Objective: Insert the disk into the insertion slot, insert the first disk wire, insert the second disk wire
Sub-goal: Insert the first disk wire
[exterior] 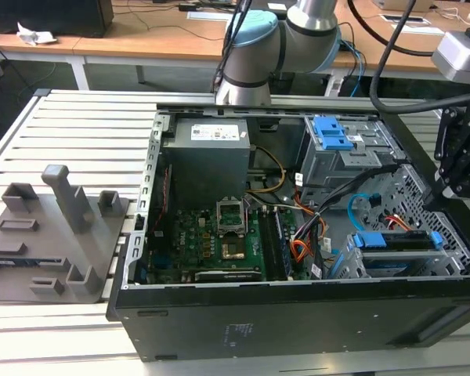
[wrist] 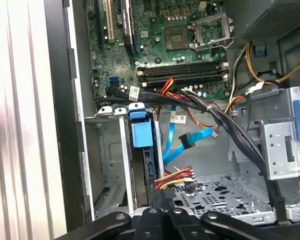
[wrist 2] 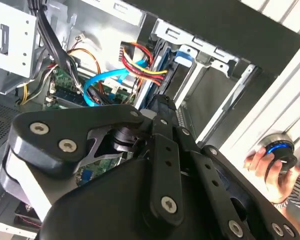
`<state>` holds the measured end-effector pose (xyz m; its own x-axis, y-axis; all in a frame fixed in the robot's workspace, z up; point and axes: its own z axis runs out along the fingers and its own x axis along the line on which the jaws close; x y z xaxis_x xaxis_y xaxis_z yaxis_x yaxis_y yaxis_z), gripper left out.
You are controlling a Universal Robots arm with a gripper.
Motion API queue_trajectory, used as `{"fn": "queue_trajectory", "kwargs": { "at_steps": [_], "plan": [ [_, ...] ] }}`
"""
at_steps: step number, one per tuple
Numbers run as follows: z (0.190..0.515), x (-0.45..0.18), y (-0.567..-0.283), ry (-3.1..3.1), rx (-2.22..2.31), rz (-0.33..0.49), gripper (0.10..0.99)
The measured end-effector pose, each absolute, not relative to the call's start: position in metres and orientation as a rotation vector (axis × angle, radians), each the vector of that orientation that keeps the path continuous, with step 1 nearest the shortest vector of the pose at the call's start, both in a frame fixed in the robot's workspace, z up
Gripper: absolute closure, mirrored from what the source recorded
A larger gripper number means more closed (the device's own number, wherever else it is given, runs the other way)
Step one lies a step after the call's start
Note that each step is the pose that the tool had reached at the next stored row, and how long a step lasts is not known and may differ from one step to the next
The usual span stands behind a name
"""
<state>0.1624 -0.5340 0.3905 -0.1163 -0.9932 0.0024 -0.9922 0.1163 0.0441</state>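
Observation:
The disk (wrist: 141,135), in its bright blue carrier, stands on edge inside the insertion slot (wrist: 108,150), the low grey bay at the case's front corner. In the exterior view the disk (exterior: 395,244) lies in that slot (exterior: 343,265) at the case's right end. My gripper (wrist: 162,214) hangs just above the disk's rear end, shut with nothing seen in it. A loose blue data wire (wrist: 182,142) and a red, yellow and black power wire (wrist: 175,177) lie beside the disk. In the second wrist view the gripper (wrist 2: 159,107) is close to the carrier tab (wrist 2: 182,54) and the blue wire (wrist 2: 102,80).
A taller grey cage with blue latches (exterior: 337,141) stands behind the slot. The motherboard (exterior: 219,243) and power supply (exterior: 207,153) fill the case's left half. A grey fixture plate (exterior: 51,235) lies on the exterior view's left. A person's hand (wrist 2: 270,165) holds a round device outside the case.

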Motion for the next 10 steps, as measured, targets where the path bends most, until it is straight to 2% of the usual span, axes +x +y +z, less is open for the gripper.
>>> {"fn": "queue_trajectory", "kwargs": {
  "at_steps": [10],
  "plan": [
    [0.390, 0.138, -0.534, -2.324, 2.069, -0.049, 0.980]
  ]
}}
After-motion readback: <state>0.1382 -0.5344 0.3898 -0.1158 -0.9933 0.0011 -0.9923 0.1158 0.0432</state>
